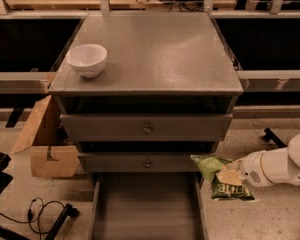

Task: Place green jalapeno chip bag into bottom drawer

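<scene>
2-fingered, the gripper (229,177) sits low at the right, just beside the cabinet (155,49), pinched onto the middle of the green jalapeno chip bag (208,165). The bag hangs beside the right wall of the open bottom drawer (147,209), not yet over its floor. It looks light, soft and crinkly, probably slick film around brittle chips, so a gentle pinch mid-body or at a seam suits it. Pale lettering marks its lower end, but it is unreadable. 1 white bowl (87,59) stands on the cabinet top.
</scene>
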`<state>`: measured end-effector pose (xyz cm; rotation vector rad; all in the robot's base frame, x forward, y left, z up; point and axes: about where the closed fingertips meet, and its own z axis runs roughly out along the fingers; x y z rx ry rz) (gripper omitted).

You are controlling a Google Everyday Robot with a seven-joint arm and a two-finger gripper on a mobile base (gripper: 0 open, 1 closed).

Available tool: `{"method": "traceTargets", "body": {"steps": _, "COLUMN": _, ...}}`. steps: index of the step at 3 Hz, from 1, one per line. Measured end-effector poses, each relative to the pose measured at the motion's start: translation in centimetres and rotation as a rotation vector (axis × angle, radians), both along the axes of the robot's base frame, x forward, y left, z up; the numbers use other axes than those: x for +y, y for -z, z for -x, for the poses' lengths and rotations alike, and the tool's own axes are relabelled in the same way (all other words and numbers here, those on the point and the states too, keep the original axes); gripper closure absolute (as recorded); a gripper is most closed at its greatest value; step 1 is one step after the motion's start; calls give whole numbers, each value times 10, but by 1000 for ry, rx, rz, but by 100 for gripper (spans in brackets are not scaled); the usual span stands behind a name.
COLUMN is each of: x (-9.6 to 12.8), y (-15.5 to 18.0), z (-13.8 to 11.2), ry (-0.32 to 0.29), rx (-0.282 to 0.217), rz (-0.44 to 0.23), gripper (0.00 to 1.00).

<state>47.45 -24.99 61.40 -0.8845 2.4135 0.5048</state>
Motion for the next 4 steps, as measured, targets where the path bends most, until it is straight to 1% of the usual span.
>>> {"method": "traceTargets", "body": {"steps": 1, "x": 21, "y": 15, "z": -1, "ry": -14, "rx": 5, "rz": 5, "gripper": 100}}
{"method": "traceTargets", "body": {"steps": 2, "x": 79, "y": 88, "z": 9, "ry": -41, "rx": 78, "rz": -28, "gripper": 100}}
{"method": "traceTargets", "body": {"steps": 3, "x": 129, "y": 164, "z": 4, "ry": 13, "rx": 141, "rz": -105, "gripper": 100}}
{"method": "traceTargets", "body": {"steps": 4, "x": 172, "y": 232, "z": -15, "ry": 70, "rx": 201, "rz": -174, "gripper": 100}}
